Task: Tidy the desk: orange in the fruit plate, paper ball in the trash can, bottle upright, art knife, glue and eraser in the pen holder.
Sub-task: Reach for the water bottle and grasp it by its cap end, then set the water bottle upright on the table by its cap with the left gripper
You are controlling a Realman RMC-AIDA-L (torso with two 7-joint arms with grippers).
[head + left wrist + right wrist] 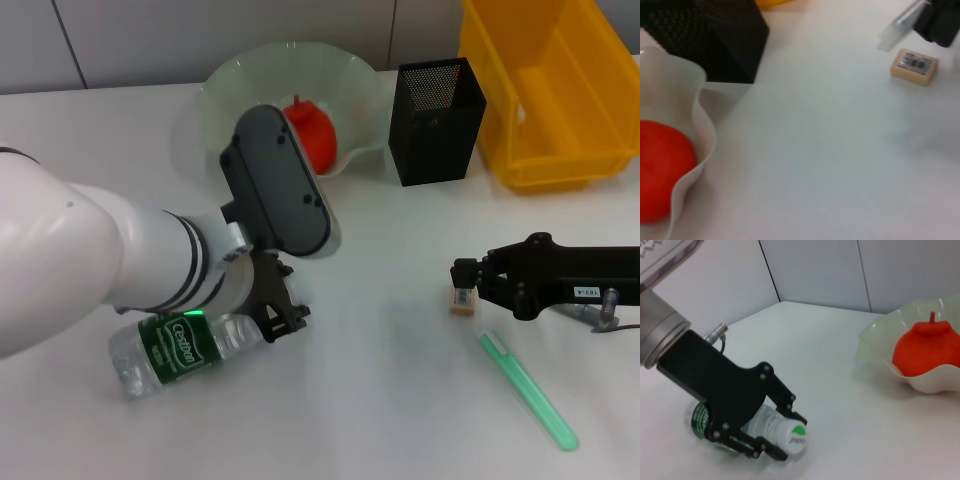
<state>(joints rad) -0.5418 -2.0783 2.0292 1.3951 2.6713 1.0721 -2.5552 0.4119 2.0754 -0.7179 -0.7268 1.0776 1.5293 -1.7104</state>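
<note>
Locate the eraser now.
Head view: eraser on the table's right side, at the right gripper's fingers, just above the green pen.

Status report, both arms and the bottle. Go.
Left end effector around lying bottle near its cap. Right end effector at eraser. Orange in plate. Nothing blocking.
</note>
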